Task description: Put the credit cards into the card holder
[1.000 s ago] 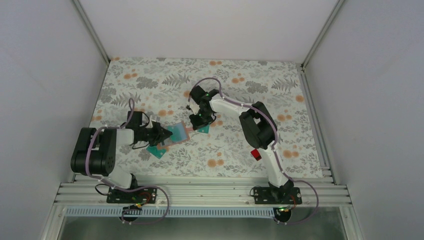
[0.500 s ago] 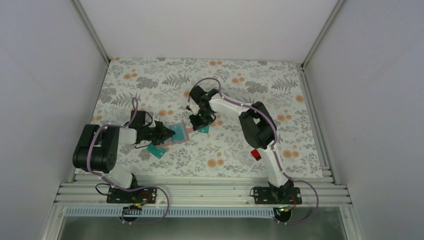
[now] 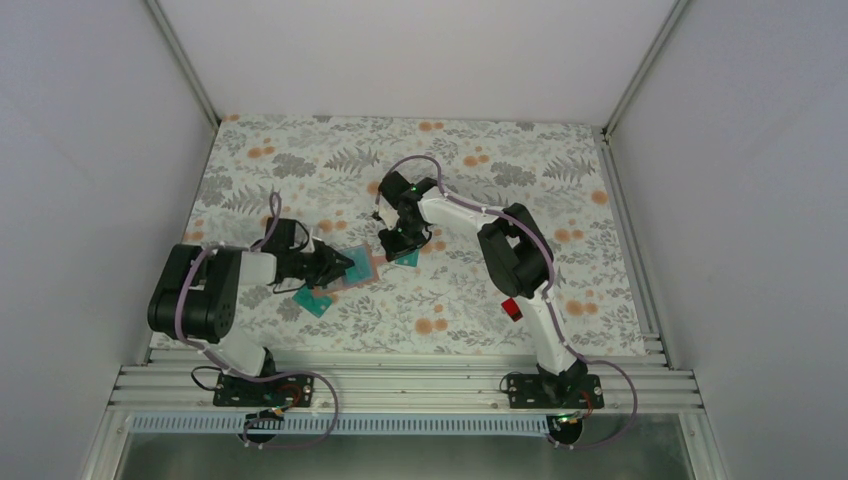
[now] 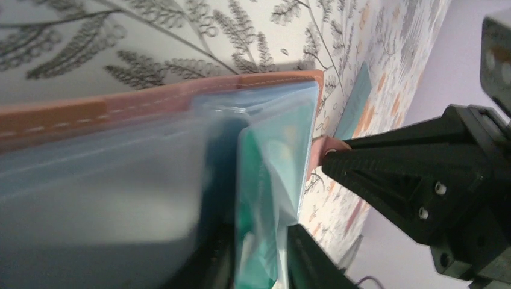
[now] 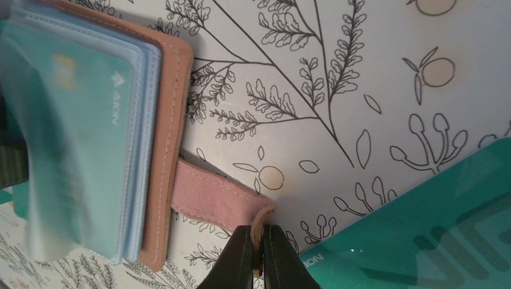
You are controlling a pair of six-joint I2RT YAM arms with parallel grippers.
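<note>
Should my right claw, pinching the strap, tug, the teal card at 6 o'clock could slip my barely parted left claw.

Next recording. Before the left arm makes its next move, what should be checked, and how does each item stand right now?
1. Right gripper shut on the strap: ok.
2. Card holder lying open, sleeves exposed: ok.
3. Teal card inside a clear sleeve: ok.
4. Left gripper clear of that card: no.
5. Loose teal card lying flat beside the holder: ok.
</note>
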